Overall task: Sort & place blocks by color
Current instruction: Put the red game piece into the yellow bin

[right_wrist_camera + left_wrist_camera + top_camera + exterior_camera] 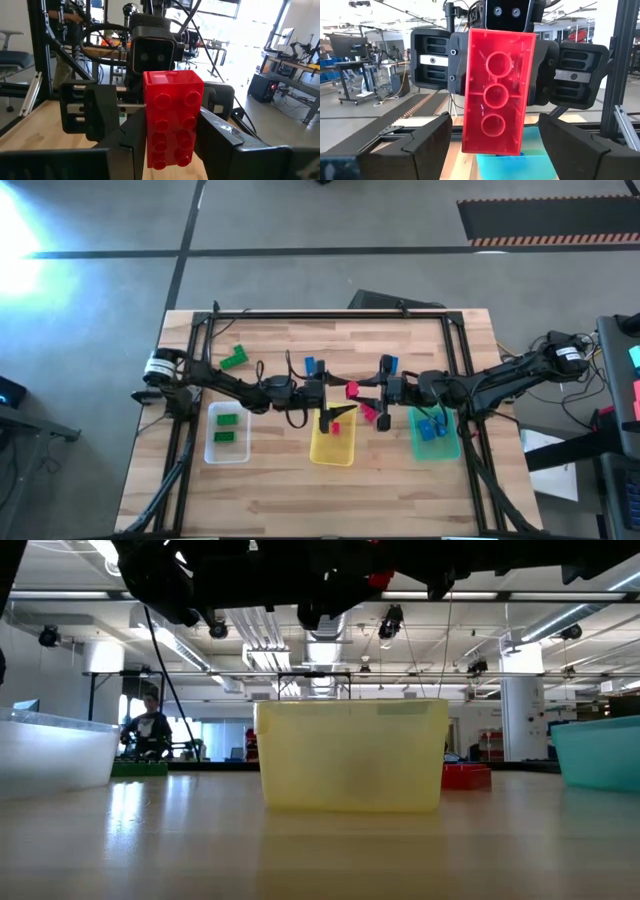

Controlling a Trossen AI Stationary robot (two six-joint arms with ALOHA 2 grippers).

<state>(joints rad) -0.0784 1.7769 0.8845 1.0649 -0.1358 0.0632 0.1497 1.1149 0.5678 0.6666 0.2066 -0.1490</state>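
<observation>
Grey concrete floor (330,220), ceiling strip lights (575,618), a white pillar (522,718)

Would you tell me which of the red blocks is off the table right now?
The red block clamped in the right gripper, held up between the two arms; another red block lies on the table beside the yellow tray.

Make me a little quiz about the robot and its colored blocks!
1. True or false: the right gripper holds a red block.
2. Fill in: the blocks in the teal tray are ____.
3. Which tray holds green blocks? A clear tray, B yellow tray, C teal tray.

Key: 1 true; 2 blue; 3 A.
</observation>
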